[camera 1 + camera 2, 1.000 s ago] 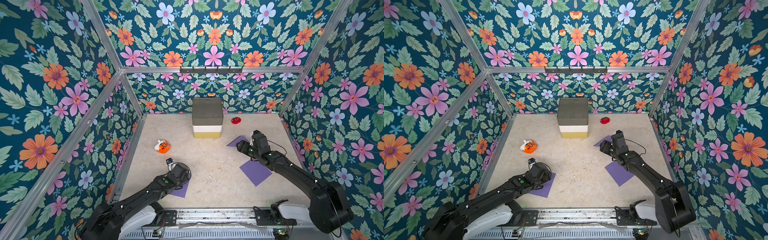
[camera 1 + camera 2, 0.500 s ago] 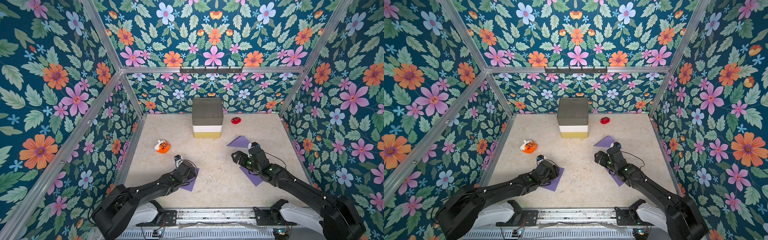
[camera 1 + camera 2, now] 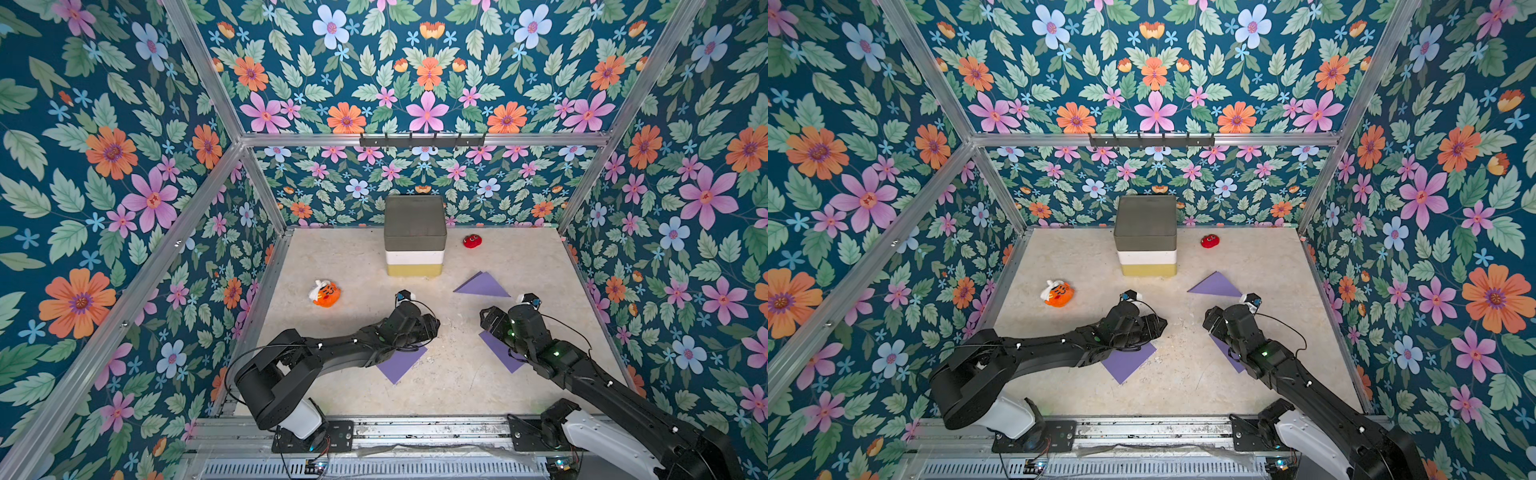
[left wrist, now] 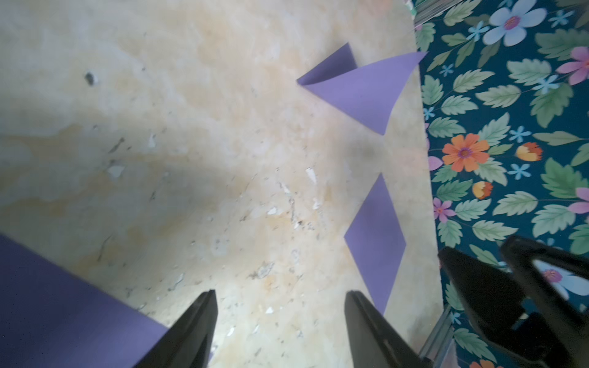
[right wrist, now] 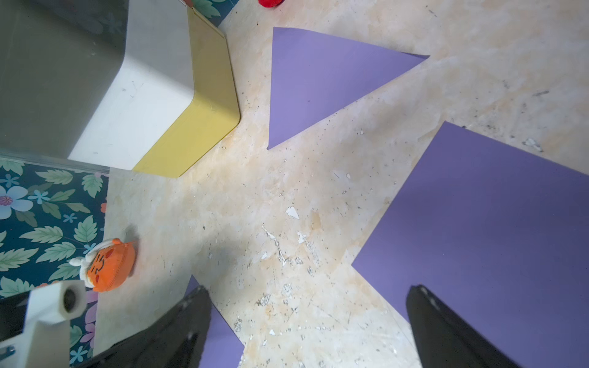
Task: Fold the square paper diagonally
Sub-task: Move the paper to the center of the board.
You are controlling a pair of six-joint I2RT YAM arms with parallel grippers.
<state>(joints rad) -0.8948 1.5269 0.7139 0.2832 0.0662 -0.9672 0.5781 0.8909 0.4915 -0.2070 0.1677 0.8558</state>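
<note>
I count three purple sheets: folded triangle (image 3: 482, 286) ahead of right gripper (image 5: 307, 288), flat square (image 3: 401, 363) under wrist of left gripper (image 4: 280, 294), second square (image 3: 496, 351) under right wrist. Both grippers spread wide, holding nothing.

Matt purple paper (image 3: 401, 365), scuffed stone-look tabletop (image 3: 457, 386), brushed metal frame (image 3: 291, 140), plush orange toy (image 3: 326, 294)

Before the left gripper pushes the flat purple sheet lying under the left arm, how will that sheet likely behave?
The purple sheet lies thin and flat on the table, so it probably slides rather than lifts, and bends limply if pinched. The folded triangle has its upper flap raised, so this paper likely springs back from a crease.
</note>
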